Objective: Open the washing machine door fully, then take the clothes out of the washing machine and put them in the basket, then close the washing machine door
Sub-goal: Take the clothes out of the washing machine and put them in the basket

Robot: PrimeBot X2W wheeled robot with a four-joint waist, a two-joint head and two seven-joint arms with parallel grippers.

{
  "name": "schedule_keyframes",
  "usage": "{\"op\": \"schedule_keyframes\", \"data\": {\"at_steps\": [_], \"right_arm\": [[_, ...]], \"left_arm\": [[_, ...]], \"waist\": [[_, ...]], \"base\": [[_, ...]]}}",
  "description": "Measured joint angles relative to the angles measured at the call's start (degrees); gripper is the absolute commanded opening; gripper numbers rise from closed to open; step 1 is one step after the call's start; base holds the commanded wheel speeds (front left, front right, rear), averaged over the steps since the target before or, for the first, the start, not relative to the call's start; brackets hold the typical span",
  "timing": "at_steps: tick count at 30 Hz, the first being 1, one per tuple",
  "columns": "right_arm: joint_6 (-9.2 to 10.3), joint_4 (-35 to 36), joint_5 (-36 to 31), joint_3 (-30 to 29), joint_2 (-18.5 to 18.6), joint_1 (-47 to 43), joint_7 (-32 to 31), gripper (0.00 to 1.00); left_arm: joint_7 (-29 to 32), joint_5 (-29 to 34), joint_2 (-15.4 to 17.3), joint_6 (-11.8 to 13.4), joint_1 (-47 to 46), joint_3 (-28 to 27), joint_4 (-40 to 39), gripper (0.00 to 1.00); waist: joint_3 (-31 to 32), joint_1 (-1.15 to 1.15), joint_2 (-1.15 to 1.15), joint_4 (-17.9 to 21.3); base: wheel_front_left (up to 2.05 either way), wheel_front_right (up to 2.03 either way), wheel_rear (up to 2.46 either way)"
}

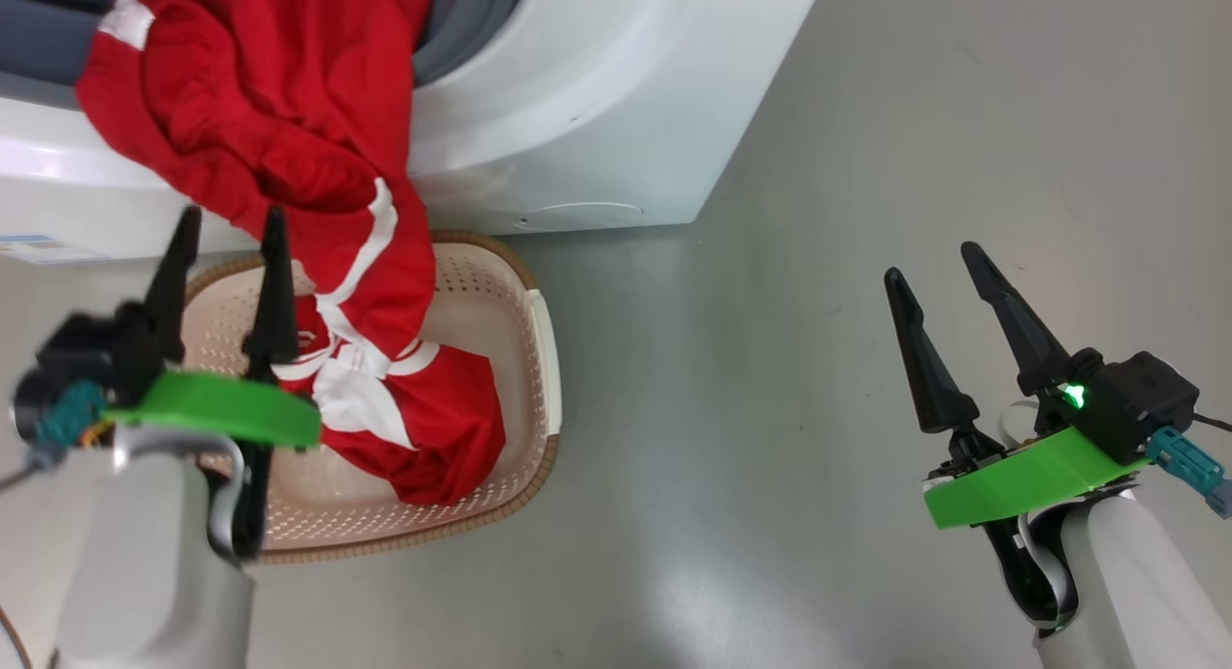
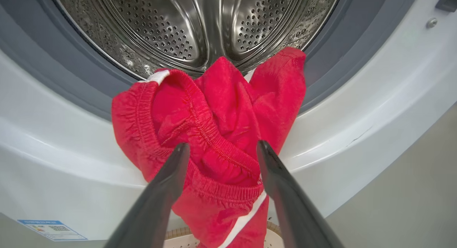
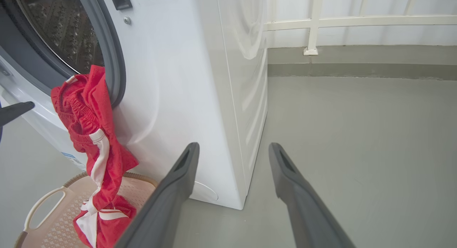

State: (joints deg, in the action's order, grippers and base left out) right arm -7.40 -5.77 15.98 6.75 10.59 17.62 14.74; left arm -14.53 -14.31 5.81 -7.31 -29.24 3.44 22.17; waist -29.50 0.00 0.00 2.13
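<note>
Head view, lower left: we see the left gripper [image 1: 234, 217] over the left part of the basket [image 1: 545, 347], its two fingers spread apart and clasping nothing. Lower right: the right gripper [image 1: 932, 262] hangs over bare floor [image 1: 818, 476], fingers likewise apart and empty, well away from the basket.

Centre left: the basket stands on the floor, just before the washer [image 1: 597, 120]. The clothes [image 1: 289, 120] trail from the drum mouth at the upper left, over the white front, down into the basket, where the lower, white-striped part lies bunched.

Left wrist view: we look between the spread fingers of the left gripper [image 2: 223, 144] at the red waistband; whether they touch it we cannot tell. Above it is the steel drum [image 2: 200, 23], ringed by a grey seal [image 2: 53, 80]; a blue label [image 2: 51, 229] sits at the lower left.

Right wrist view: beyond the right gripper [image 3: 234, 145] we see the washer's side, then a white railing [image 3: 314, 23] at the top.
</note>
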Motion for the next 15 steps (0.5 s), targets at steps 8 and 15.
{"op": "schedule_keyframes", "data": {"at_steps": [8,15], "right_arm": [[0.00,0.1,0.0,0.3,-0.8,0.1,0.0,1.00],[0.00,0.2,0.0,0.4,-1.2,1.4,0.0,1.00]], "left_arm": [[0.0,0.1,3.0,0.0,-11.7,1.7,12.0,1.00],[0.0,1.2,5.0,0.0,-20.0,1.9,23.1,1.00]], "waist": [[-1.4,0.00,0.00,1.8],[-2.7,0.00,0.00,3.2]], "base": [[0.00,0.00,0.00],[0.00,0.00,0.00]]}}
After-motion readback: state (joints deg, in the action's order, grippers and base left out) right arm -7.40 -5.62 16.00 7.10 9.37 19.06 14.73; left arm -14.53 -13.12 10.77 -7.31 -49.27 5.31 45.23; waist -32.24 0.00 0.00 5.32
